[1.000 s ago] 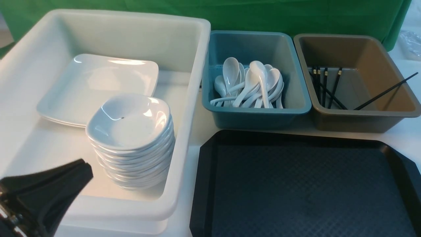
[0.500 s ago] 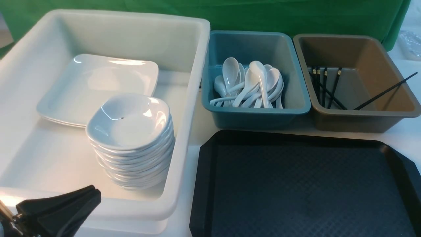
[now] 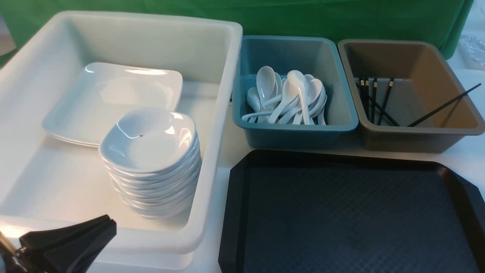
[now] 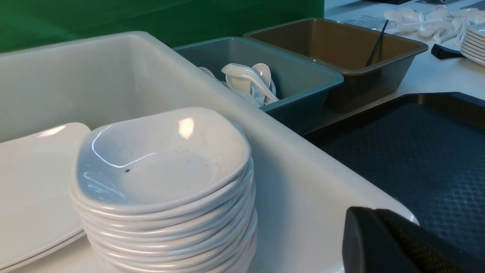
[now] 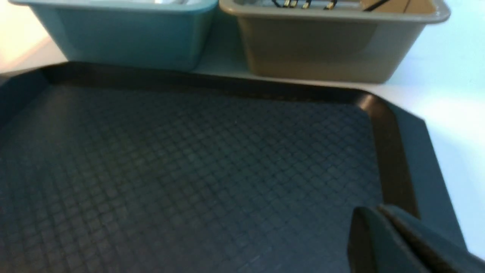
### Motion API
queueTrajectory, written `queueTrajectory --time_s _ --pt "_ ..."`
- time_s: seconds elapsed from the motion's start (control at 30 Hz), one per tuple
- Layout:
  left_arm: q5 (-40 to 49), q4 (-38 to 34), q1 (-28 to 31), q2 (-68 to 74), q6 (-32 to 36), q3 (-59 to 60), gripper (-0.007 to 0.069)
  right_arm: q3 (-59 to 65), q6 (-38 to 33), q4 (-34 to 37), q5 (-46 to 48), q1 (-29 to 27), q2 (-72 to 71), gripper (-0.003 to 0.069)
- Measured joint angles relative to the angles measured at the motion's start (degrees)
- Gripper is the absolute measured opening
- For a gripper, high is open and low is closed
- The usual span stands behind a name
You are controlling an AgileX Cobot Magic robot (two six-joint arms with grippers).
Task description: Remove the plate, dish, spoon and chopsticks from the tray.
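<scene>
Lab: green backdrop [image 3: 303, 15], sorting tubs [image 3: 295, 131]

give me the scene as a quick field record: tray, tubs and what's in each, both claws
tray: black, nothing on it in any view
white tub: holds the plate on a low pile and the dish topping a tall stack
teal tub: heap of white spoons, the spoon on top
brown tub: the chopsticks, one leaning over its rim
left claw: shut, empty, by the white tub's near rim
right claw: shut, empty, over the tray's corner
</scene>
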Motion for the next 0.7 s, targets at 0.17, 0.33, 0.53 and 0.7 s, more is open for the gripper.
queueTrajectory --time_s 0.17,0.33,0.53,0.7 --pt "0.14 0.0 0.0 0.0 0.07 0.0 0.001 0.0 1.86 -0.11 -0.05 0.0 0.0 0.0018" --pt "0.14 0.0 0.0 0.0 0.21 0.0 0.001 0.0 2.7 -0.11 -0.05 0.0 0.0 0.002" --pt "0.14 0.0 0.0 0.0 0.23 0.0 0.001 0.0 2.74 -0.11 -0.05 -0.1 0.0 0.0029" --pt "0.14 0.0 0.0 0.0 0.23 0.0 0.001 0.0 2.74 -0.11 -0.05 -0.1 0.0 0.0045"
